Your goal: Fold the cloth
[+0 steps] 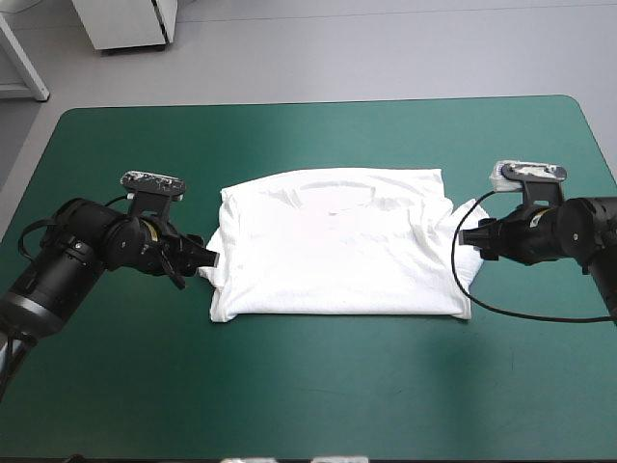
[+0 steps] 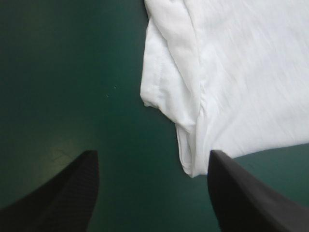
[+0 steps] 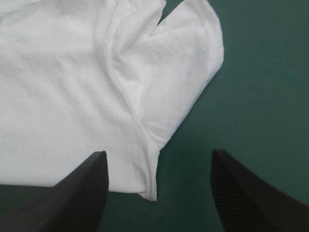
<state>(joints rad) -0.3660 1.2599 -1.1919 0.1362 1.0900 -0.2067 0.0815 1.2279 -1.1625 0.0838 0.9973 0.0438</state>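
shirt (image 1: pixel 337 246): white, laid flat at the middle of the desk (image 1: pixel 289 400), collar toward the far edge; a wide rectangle is formed, and doubled edges are seen at its near corners.
desk: covered in teal-green; bare cover is seen all round the shirt.
left tool (image 1: pixel 206 261): held well above the desk at the shirt's left side; its black fingers (image 2: pixel 72 193) are spread wide and nothing is gripped. The shirt's near left corner is seen between them, close to one finger.
left sleeve (image 2: pixel 161 72): tucked against the body, ahead of the left tool.
right tool (image 1: pixel 474 237): held well above the desk at the shirt's right side; its fingers are likewise spread wide, with nothing gripped. The near right corner is seen between them.
right sleeve (image 3: pixel 186 63): spread outward on the cover, ahead of the right tool.
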